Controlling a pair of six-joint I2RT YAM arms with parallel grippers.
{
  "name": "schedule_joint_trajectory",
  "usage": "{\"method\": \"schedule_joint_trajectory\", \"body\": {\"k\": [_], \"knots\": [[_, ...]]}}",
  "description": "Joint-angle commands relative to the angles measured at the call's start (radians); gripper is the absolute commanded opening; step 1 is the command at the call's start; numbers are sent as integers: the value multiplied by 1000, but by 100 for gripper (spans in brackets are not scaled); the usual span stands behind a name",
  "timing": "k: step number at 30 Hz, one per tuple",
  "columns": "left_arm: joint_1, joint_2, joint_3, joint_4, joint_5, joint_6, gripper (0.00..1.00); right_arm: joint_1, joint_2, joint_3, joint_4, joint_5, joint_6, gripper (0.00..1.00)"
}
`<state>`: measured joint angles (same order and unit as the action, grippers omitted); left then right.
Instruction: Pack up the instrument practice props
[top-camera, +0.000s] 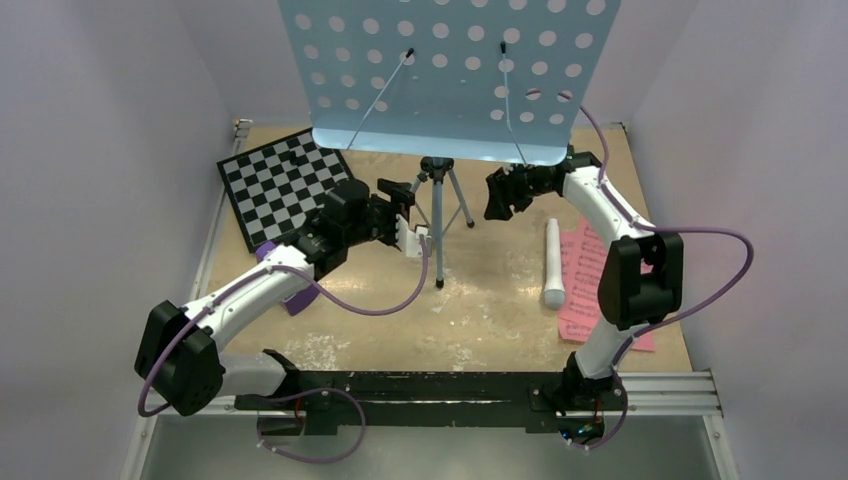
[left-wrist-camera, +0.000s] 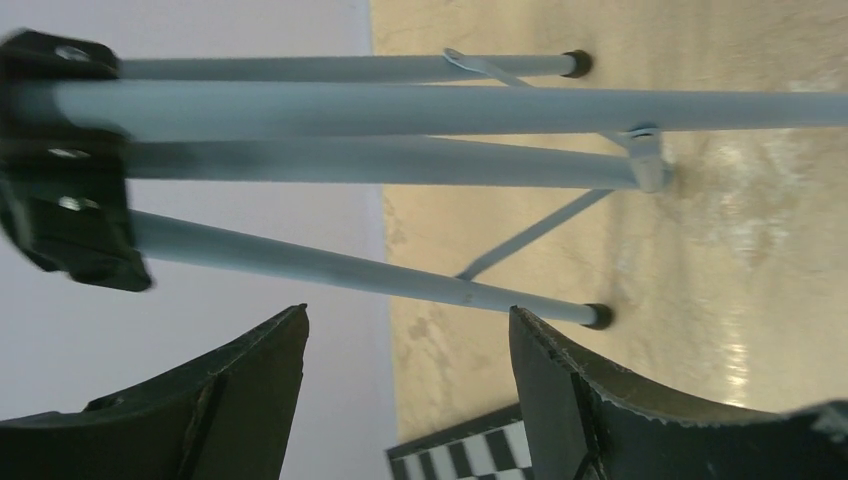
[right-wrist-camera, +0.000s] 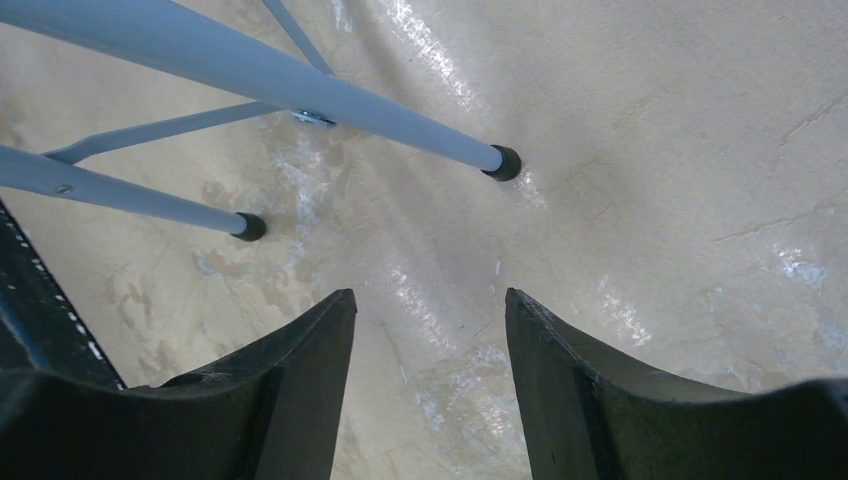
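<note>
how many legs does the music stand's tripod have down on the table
3. The front leg runs toward the near edge. The right leg splays right. The left leg angles toward the left pincer and is partly hidden by it.

Bright, soft light comes from above. The worktop shines with white glare patches. Shadows are faint. In the left wrist view the black hub by the edge looks blurry. The jaws look dark.
</note>
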<state>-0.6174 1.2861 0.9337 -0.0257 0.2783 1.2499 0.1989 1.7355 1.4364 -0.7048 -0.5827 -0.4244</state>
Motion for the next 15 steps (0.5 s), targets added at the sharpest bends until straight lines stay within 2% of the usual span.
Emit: {"method": "schedule_joint_trajectory", "body": {"k": [1,5,8,12,15], "knots": [[0,-53,-3,-151,16,-223,77,-110,-101,26,2,-235,81,62],[-3,-112,-22,-262,129,-308,77,-192,-176,-8,80,-457,154,67],[-9,-133,-25,-301,181,-329,77,-224,-234,-46,242,-593,280,70],[-20,-120,0,-320,207,-366,78,-224,-271,-130,706,-662,630,77],[-39,-77,34,-273,159,-471,80,-222,-224,-168,1128,-612,934,90]]}}
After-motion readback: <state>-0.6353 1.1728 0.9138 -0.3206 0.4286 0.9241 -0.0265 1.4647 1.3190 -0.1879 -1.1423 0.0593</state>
